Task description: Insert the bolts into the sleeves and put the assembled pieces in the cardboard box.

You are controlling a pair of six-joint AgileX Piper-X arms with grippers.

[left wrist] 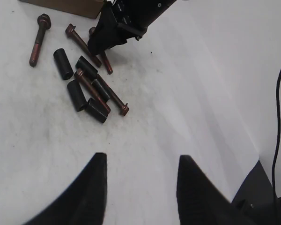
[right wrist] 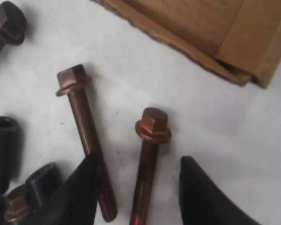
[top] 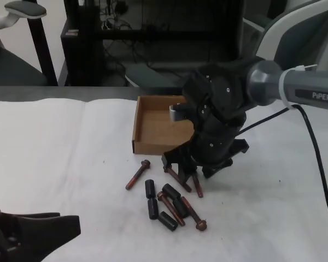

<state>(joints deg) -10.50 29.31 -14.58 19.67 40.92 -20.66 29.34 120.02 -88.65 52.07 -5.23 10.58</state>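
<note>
The right end effector [right wrist: 138, 161] hangs low over the bench [top: 54, 153], just in front of the box [top: 153, 146]. Its fingers are spread and grip nothing. A bolt [right wrist: 147, 159] lies flat between them, so the target sits directly below the gap rather than off to a side. Its long axis runs along the gap and across the closing direction, with the head pointing toward the box. On that footing, closing should catch the shank just behind the head.

A second bolt [right wrist: 84, 126] lies almost parallel, just beside it. Its shank passes under or against one finger [right wrist: 82, 187], and which of the two I cannot tell. It may get nudged or pinched along with the target.

The sleeves [top: 152, 208] lie mixed with more bolts on the near side of the right arm, apart from the box. No assembled piece is visible in the part of the box that shows.

The left end effector [left wrist: 141, 157] is released too, empty and well away from the pile, so the right arm is clearly nearer.

The far end of the target's shank is cut off in the right wrist view. In the high view, the arm covers part of the box floor and the head of the target bolt. Whether the fingertips touch the bench is unclear.
</note>
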